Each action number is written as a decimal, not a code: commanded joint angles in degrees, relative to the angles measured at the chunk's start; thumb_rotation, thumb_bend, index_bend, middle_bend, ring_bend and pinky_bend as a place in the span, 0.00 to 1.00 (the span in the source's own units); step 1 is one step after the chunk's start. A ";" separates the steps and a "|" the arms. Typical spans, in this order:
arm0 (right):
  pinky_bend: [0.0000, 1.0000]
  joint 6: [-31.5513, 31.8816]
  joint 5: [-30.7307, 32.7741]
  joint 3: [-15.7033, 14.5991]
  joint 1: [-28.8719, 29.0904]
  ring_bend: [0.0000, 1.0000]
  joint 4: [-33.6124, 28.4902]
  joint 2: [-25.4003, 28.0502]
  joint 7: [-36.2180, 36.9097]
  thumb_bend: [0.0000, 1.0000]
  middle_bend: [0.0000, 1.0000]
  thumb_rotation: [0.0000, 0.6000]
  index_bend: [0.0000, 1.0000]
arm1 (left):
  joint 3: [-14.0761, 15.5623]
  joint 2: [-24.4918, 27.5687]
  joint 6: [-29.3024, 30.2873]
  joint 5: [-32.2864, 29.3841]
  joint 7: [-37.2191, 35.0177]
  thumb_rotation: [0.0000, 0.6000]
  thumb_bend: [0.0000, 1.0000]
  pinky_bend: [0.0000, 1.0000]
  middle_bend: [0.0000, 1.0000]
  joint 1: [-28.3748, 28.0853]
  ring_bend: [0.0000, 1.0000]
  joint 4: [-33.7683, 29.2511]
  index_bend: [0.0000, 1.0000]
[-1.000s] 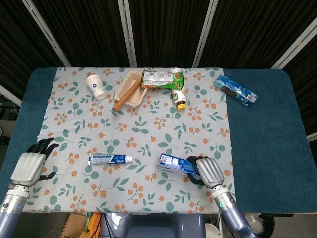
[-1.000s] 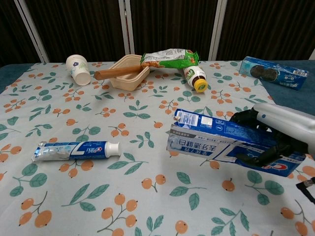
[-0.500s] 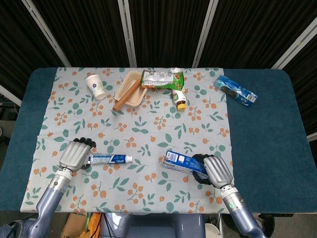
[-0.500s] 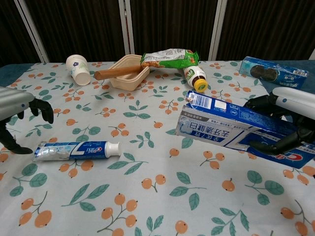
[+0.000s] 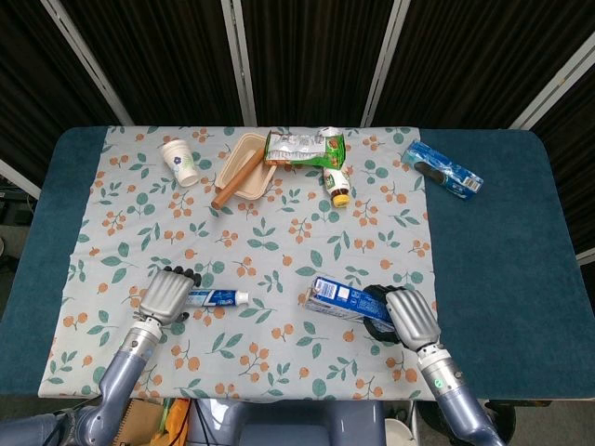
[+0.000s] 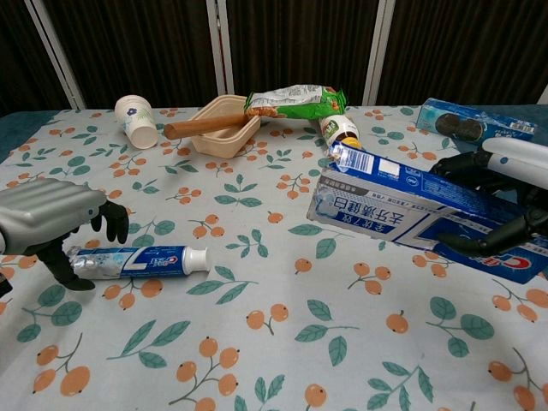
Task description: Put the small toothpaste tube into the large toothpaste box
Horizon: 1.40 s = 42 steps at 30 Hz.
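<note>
Our right hand (image 6: 505,201) grips the big toothpaste box (image 6: 411,210) & holds it off the cloth, open flap end tilted up, pointing toward table centre. Our left hand (image 6: 51,218) sits over the tail end of the small toothpaste tube (image 6: 141,260), fingers (image 6: 113,221) curled down round it; we can't tell if it's gripped or just touched. Tube lies flat on the cloth, cap toward the box, well apart from it.

Surface: white tablecloth (image 5: 279,232) w/ orange berry & green leaf print, over a dark blue table (image 5: 502,251). At the far side: paper cup (image 5: 178,161), beige tray (image 5: 244,165) w/ a wooden stick (image 5: 236,179) across it, green snack bag (image 5: 305,146), small bottle (image 5: 337,185); blue cookie pack (image 5: 442,168) far right on the blue. Behind: black curtains (image 5: 307,56) w/ pale poles.
</note>
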 commanded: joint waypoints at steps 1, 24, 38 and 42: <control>0.45 0.19 0.07 0.14 -0.07 0.45 -0.14 0.35 0.13 0.40 0.48 1.00 0.43 | 0.05 -1.56 -0.20 -0.99 0.30 1.00 0.19 0.40 0.39 -0.70 0.35 1.48 0.39; 0.45 1.56 0.02 1.05 -0.80 0.45 -2.30 3.47 3.10 0.41 0.48 1.00 0.43 | -4.39 4.98 3.18 13.64 -3.50 1.00 0.48 0.67 0.72 -8.16 0.65 -2.40 0.70; 0.45 2.53 0.00 0.66 -0.98 0.45 -6.13 2.22 0.99 0.41 0.48 1.00 0.43 | -9.47 15.80 -6.47 23.40 -9.66 1.00 0.48 0.67 0.72 -19.30 0.65 -5.85 0.70; 0.45 2.81 0.27 0.76 -0.99 0.45 -7.16 2.15 0.39 0.41 0.48 1.00 0.43 | -9.46 16.43 -8.28 23.96 -10.89 1.00 0.48 0.67 0.72 -21.00 0.65 -6.35 0.70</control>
